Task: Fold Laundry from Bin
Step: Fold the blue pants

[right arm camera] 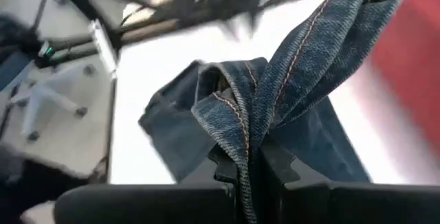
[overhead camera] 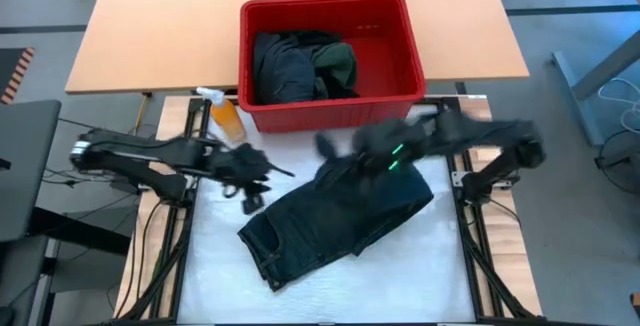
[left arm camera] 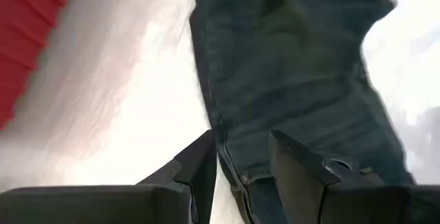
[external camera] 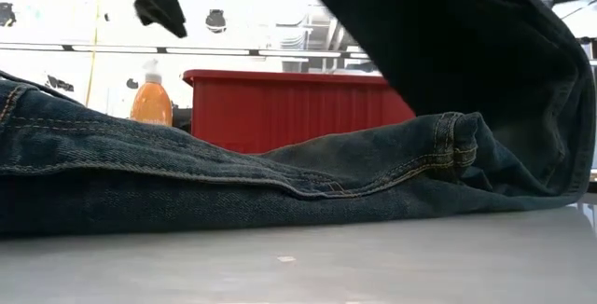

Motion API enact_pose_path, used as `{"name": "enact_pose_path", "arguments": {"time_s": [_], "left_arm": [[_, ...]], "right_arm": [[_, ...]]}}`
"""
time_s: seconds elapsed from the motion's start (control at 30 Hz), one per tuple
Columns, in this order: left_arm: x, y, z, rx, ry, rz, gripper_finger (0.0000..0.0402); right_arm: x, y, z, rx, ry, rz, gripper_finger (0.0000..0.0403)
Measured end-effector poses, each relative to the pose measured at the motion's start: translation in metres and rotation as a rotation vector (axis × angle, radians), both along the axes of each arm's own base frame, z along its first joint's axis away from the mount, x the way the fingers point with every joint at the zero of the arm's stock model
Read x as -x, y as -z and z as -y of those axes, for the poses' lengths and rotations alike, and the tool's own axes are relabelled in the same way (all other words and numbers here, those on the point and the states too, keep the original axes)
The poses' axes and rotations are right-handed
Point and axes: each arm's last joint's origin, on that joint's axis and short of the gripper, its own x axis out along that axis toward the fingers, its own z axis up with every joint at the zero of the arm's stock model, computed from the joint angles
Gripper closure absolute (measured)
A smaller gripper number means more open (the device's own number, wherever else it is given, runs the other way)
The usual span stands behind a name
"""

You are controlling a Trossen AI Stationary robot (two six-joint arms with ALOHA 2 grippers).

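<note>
On the white bench in front of the red bin (overhead camera: 397,61), your pair of dark jeans (overhead camera: 330,221) lies spread, one end lifted. Your right gripper (right arm camera: 249,165) has its jaws clamped on a seamed fold of that denim. Your left gripper (left arm camera: 239,163) hovers over the other end, jaws apart. Expect heavy, limp, grippy cloth; take thick seams or the waistband. More laundry (overhead camera: 300,64) waits in the bin. No writing is readable.

We see two black arms with thick joints. The right arm (overhead camera: 470,146) has a small green light (overhead camera: 396,152) on it.
</note>
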Motion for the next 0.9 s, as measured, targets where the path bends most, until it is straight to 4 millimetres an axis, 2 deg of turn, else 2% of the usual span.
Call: {"name": "enact_pose_path", "arguments": {"time_s": [0.17, 0.27, 0.37, 0.43, 0.6, 0.67, 0.77, 0.9], "left_arm": [[0.043, -0.007, -0.002, -0.002, 0.008, 0.094, 0.0278], [0.062, -0.009, -0.005, -0.026, 0.02, 0.124, 0.0278], [0.074, -0.011, -0.007, -0.054, 0.033, 0.125, 0.0278], [0.079, -0.011, -0.008, -0.063, 0.039, 0.113, 0.0278], [0.078, -0.009, -0.007, -0.063, 0.056, 0.099, 0.0278], [0.076, -0.008, -0.007, -0.065, 0.068, 0.088, 0.0278], [0.071, -0.005, -0.006, -0.059, 0.084, 0.064, 0.0278], [0.066, -0.002, -0.005, -0.04, 0.086, 0.033, 0.0278]], "right_arm": [[-0.07, 0.051, -0.034, -0.025, 0.09, 0.038, 0.0361], [-0.098, 0.08, -0.046, -0.093, 0.143, 0.044, 0.0361], [-0.119, 0.112, -0.057, -0.139, 0.177, 0.003, 0.0361], [-0.126, 0.129, -0.064, -0.17, 0.199, -0.026, 0.0361], [-0.141, 0.149, -0.083, -0.266, 0.228, 0.014, 0.0361], [-0.147, 0.154, -0.089, -0.298, 0.226, 0.052, 0.0361], [-0.151, 0.15, -0.096, -0.331, 0.203, 0.125, 0.036], [-0.147, 0.151, -0.096, -0.271, 0.187, 0.088, 0.0339]]}}
